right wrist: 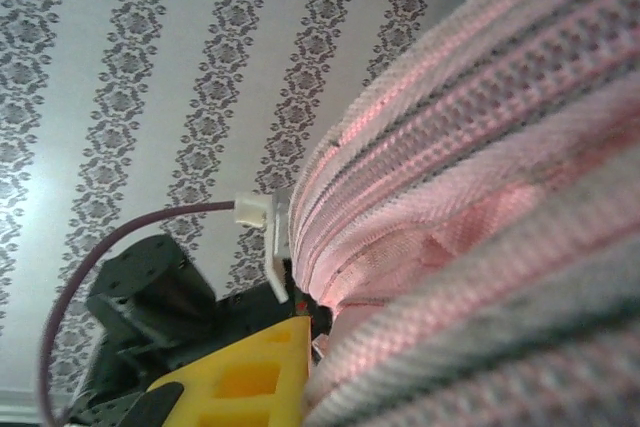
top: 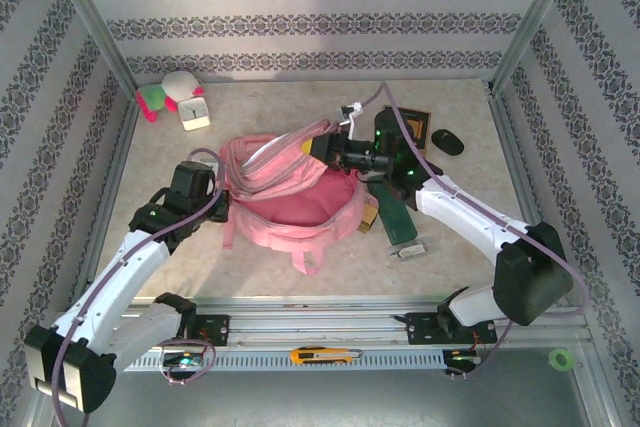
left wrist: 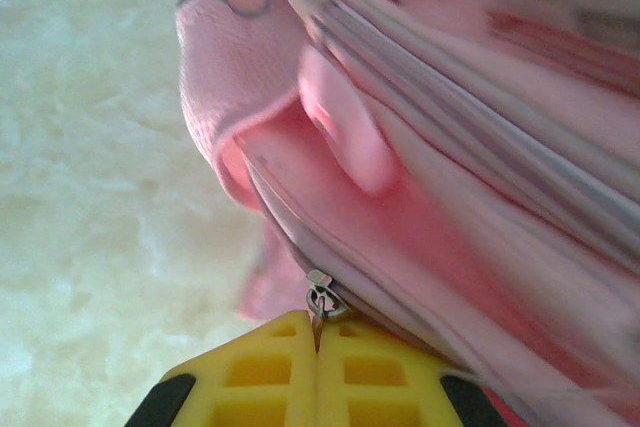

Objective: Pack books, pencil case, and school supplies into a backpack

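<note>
**L gripper** [left wrist: 318,335]: its yellow fingers [left wrist: 270,372] are pressing together and pinching the metal zip pull [left wrist: 318,299] on the left side of the backpack [top: 290,202]. My reading is that it is about done running the pull along its track, so the mouth is wide enough before anything goes in.

**R gripper** [top: 328,144]: it is clamping pink fabric at the backpack's top edge and holding that edge up off the table [top: 180,247]. This is prob. an anchor grip, tensioning the track so the pull can travel w/o bunching the cloth.

**Task items:** the backpack is lying mid-table between both arms. To its right the following are waiting outside it:
- the pencil case [top: 395,215], lying partly under the R arm
- the gold-tan boxes [top: 370,215], sitting just beside the case
- the silver-grey gadget [top: 412,248], lying nearer the arm bases
- the book [top: 418,127], sitting toward the back wall, half hidden by the arm

**View comparison:**
- Overhead cam is giving the layout and the positions of the waiting items, but the zip pull is too small to resolve there.
- L wrist cam is showing the pull seated between the fingertips.
- R wrist cam is showing coarse pink weave pressing against one yellow finger [right wrist: 250,377], w/ wallpaper behind it, which fits a raised grip. Whether that weave is the top loop or a strap, I cannot tell at this range.
</note>
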